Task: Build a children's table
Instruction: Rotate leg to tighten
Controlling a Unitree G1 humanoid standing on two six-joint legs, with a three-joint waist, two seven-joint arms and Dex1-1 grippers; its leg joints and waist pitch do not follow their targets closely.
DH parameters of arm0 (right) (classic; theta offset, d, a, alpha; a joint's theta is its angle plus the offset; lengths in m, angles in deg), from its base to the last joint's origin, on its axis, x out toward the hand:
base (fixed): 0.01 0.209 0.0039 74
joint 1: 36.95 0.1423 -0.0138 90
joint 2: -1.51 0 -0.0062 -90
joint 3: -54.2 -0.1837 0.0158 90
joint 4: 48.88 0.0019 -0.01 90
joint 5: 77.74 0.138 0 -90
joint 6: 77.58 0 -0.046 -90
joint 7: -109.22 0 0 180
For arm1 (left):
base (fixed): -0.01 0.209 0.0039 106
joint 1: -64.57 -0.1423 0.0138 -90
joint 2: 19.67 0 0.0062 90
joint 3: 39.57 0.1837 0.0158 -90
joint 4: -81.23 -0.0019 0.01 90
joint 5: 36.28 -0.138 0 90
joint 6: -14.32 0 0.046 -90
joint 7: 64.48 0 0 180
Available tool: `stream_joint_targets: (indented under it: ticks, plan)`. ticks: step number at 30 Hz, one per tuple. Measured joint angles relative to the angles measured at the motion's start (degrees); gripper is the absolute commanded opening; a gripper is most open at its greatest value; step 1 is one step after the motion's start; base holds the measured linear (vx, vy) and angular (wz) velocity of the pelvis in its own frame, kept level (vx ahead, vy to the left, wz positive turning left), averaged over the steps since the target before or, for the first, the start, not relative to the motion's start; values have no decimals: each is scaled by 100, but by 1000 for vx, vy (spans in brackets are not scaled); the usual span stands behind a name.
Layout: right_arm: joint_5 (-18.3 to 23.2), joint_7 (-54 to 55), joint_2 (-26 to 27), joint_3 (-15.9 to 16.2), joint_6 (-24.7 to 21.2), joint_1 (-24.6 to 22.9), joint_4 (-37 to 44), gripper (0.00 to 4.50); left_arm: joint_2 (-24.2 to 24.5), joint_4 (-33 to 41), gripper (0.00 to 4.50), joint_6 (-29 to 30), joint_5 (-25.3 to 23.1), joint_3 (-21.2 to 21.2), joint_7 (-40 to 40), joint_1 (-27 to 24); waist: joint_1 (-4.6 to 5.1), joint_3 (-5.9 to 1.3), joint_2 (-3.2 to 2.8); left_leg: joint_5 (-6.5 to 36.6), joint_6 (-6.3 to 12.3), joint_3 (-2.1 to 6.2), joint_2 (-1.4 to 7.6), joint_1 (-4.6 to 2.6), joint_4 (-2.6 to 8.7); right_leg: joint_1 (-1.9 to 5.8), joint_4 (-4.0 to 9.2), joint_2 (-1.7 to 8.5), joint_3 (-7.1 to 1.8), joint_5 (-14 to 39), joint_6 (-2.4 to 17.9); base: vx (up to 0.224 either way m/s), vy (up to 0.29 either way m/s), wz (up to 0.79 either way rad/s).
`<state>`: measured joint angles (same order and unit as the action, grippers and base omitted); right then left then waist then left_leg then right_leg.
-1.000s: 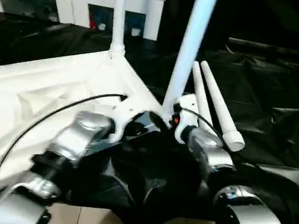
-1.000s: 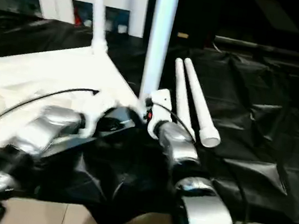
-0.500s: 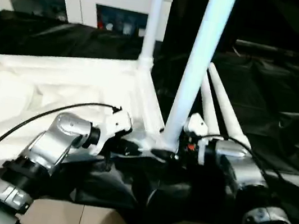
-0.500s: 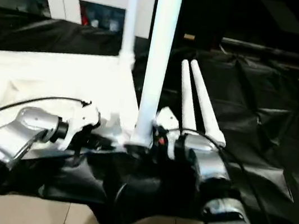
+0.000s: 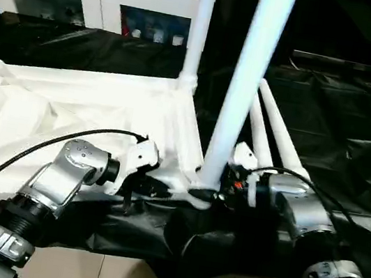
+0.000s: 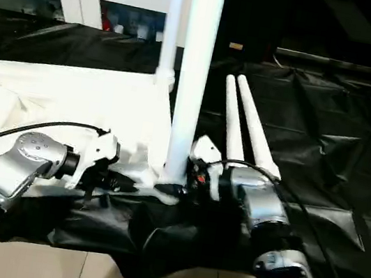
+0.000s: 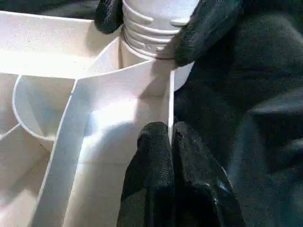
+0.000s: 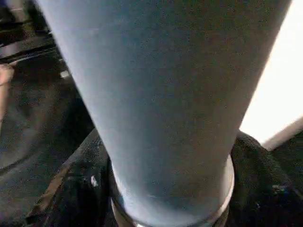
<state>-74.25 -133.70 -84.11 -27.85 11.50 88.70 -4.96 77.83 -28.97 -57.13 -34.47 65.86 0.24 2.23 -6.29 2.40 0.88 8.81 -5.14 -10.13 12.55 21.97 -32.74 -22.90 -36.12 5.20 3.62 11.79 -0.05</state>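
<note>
- Here the upturned table top (image 5: 69, 113) fills the left of the head view, ribs up.
- The left gripper (image 7: 168, 142) is pinched shut on its edge wall, likely steadying it.
- The right gripper (image 7: 151, 26) clasps the near leg (image 5: 247, 85) at its threaded base in the corner socket (image 7: 156, 66), probably screwing it in.
- Two spare legs (image 5: 271, 135) lie at centre right.

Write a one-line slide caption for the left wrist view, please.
Left fingers shut on the tabletop's rib beside the threaded leg.

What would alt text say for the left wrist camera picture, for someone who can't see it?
Two black fingers pinch a thin white rib of the upturned table top. Just beyond, a white leg's ridged end sits in the corner socket, with another gripper's black fingers on either side of it.
</note>
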Motion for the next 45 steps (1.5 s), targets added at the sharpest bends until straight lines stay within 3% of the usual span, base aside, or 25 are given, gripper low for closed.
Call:
stream_joint_targets:
  ticks: [5,12,13,16,20,28,34,42,45]
  plan:
    - [-91,1972,529,-446,-48,411,-711,274,-603,-601,0,281,-244,-143,-1065,451,77,-1,-1,0,-1,12,-2,-11,3,4,-4,0,-2,-16,10,0,0,0]
    - [-94,4126,1052,-804,-58,968,-1497,274,-1265,-1228,0,484,-377,-317,-2172,893,44,-1,-4,0,-1,14,-7,-2,5,3,7,3,-1,-18,8,0,0,0]
    - [-95,4152,1063,-816,5,980,-1546,330,-1274,-1228,0,484,-384,-323,-2179,897,40,-1,-4,0,-1,14,-7,-1,5,2,9,3,-1,-18,7,0,0,0]
    - [-128,4143,1114,-867,75,1003,-1615,350,-1274,-1225,0,478,-397,-327,-2180,899,46,-3,-1,0,-1,13,-7,2,5,3,15,3,-1,-17,6,0,0,0]
    - [-131,3978,1137,-927,243,1069,-1776,391,-1191,-1179,0,357,-397,-307,-2074,846,55,-2,-2,0,-1,13,-6,2,7,0,15,2,-1,-18,6,0,0,0]
    - [-192,2388,823,-635,650,889,-1685,395,-668,-727,0,134,-371,-258,-1307,510,116,6,-16,0,-1,13,0,9,15,-9,16,-5,2,-13,0,0,0,0]
    - [-135,1099,520,-490,652,672,-1355,395,-376,-508,0,-5,-219,-184,-635,348,88,6,-16,0,0,7,0,11,8,-5,22,-3,1,-12,1,0,0,0]
    - [52,-592,85,-141,480,202,-564,395,4,-141,0,-170,-57,-35,238,79,-22,8,-19,0,0,4,2,12,7,-4,22,-3,1,-10,2,0,0,0]
    - [55,-914,-12,-62,335,113,-327,364,84,-33,0,-172,3,-4,399,5,-40,8,-18,0,0,5,3,12,7,-3,22,-3,2,-10,2,0,0,0]
